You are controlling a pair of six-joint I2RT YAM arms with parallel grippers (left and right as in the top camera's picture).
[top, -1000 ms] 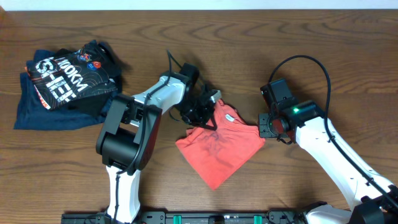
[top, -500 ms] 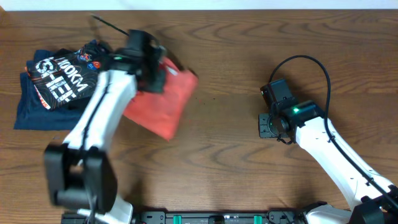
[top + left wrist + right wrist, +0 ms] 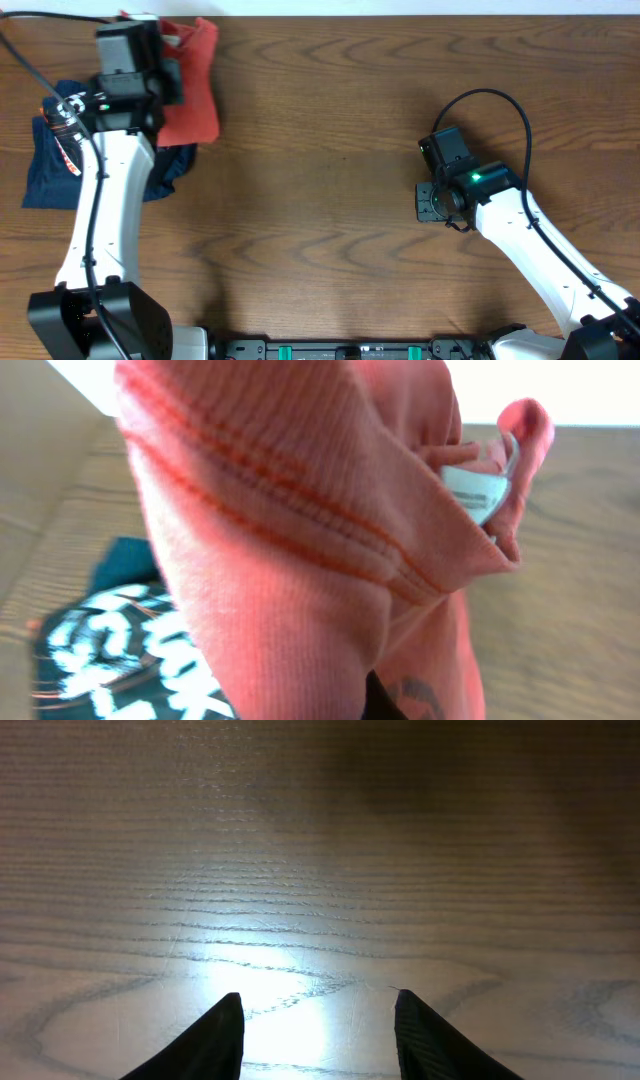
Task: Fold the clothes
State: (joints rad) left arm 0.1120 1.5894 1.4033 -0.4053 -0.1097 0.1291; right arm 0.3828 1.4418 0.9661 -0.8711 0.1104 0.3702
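A second ago the red T-shirt (image 3: 192,85) lay roughly folded mid-desk, and half a second ago my left arm (image 3: 100,200) was swinging it leftward. Now it is at the far left corner of the desk (image 3: 330,120), bunched under the left jaws. I judge them clamped on it near the collar: the wrist view is filled with ribbed red cloth and the neck label (image 3: 475,490), and the jaws themselves are hidden.

Just beneath sit the black printed shirt (image 3: 130,650) and the navy garment (image 3: 50,180). The red shirt overlaps that pile, but I can't tell whether it touches.

The right jaws haven't moved: apart, above bare wood, well away.

I read this as the folding being done and the shirt being carried to the stack. What's left is lowering it squarely and releasing it without the fold spilling open.
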